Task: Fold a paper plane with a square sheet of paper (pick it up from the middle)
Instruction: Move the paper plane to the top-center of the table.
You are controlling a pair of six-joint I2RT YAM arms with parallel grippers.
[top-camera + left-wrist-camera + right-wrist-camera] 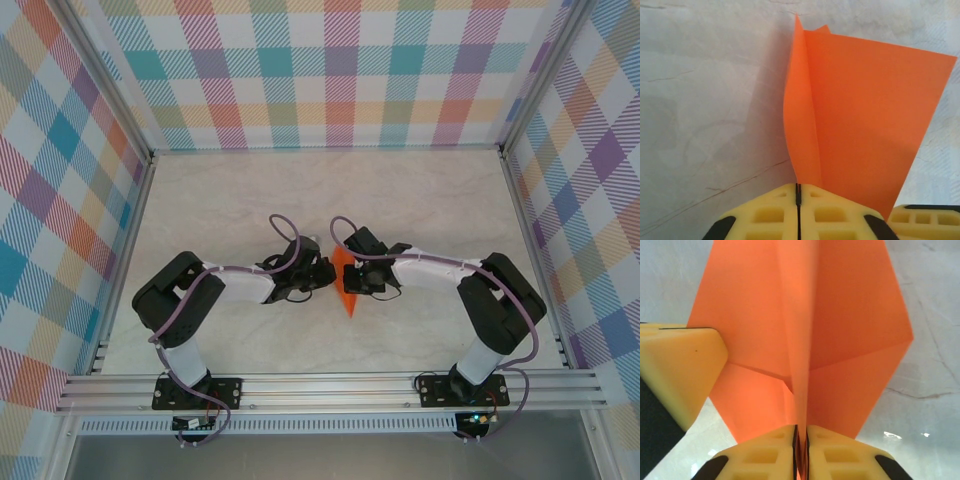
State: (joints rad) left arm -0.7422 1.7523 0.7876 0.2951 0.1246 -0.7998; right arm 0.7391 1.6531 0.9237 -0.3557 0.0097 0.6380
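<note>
Pale marbled table (300, 200) forms the work surface, enclosed on three sides by walls (340, 70) in pastel checks. An aluminium rail (330, 390) at the near edge carries both arm bases.

Item 1, position of arms. In the top view both arms reach inward and meet near the middle of the table, wrists facing each other, with a small gap between them.

Item 2, task object. The paper plane (347, 295) sits in that gap, bright orange, with its narrow point directed toward the near edge. It is partly formed, with a centre crease and slanted folds visible on its faces. It is held off the table, upright on its fold, with its flaps spreading to either side.

Item 3, left gripper (798, 200). The yellow jaws are pressed together, and the creased edge of the plane runs straight into the seam between them. Finding: clenched on the plane. A yellow finger (925, 220) of the opposite gripper shows just beside it, at the lower right of that wrist view.

Item 4, right gripper (801, 445). The jaws are slightly open around the plane's centre fold, and orange paper shows in the slit between them. Finding: closing on the plane, just beside the left gripper's hold.
</note>
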